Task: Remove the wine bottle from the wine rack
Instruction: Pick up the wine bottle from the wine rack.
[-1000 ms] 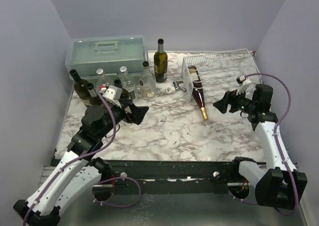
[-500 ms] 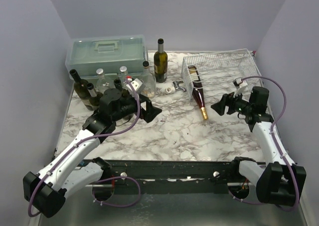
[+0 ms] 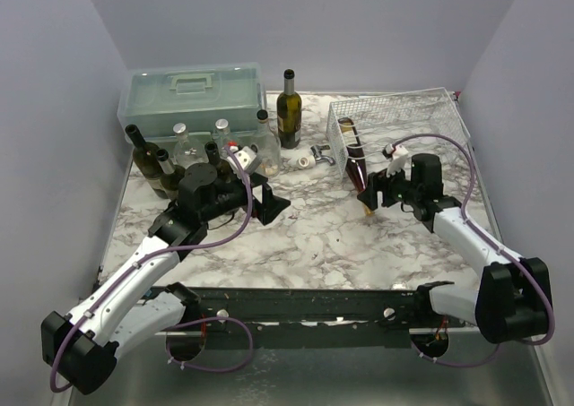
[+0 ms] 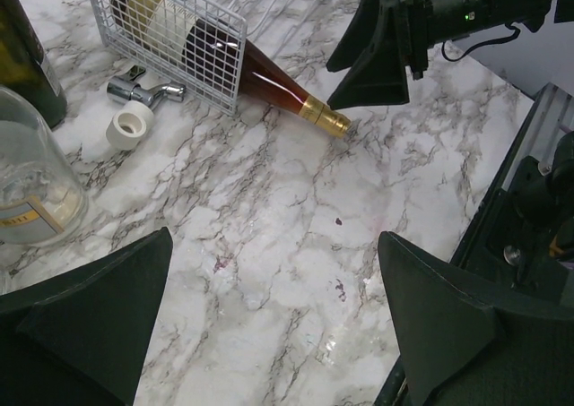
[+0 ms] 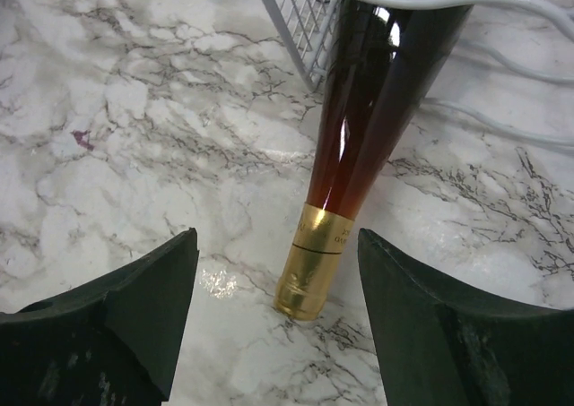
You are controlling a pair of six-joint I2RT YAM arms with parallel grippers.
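Note:
The wine bottle (image 3: 356, 166) lies in the left end of the white wire wine rack (image 3: 404, 115), its gold-capped neck (image 5: 314, 263) poking out over the front onto the marble. My right gripper (image 3: 375, 191) is open, low at the neck end. In the right wrist view the right gripper (image 5: 278, 236) has one finger on each side of the gold cap, with gaps on both sides. My left gripper (image 3: 273, 200) is open over bare marble, left of the bottle. In the left wrist view the left gripper (image 4: 273, 240) holds nothing, and the bottle (image 4: 269, 74) and the rack (image 4: 179, 21) lie ahead.
A pale green toolbox (image 3: 193, 92) stands at the back left with several bottles (image 3: 179, 151) in front of it. A dark bottle (image 3: 288, 110) stands upright beside the rack. A white cap (image 4: 126, 124) and a small metal tap (image 4: 143, 90) lie near the rack's corner. A clear bottle (image 4: 27, 182) is close to my left fingers.
My right gripper has moved left and down to the bottle's gold-capped neck. The left arm swung out from the bottle cluster toward the middle of the table, then settled.

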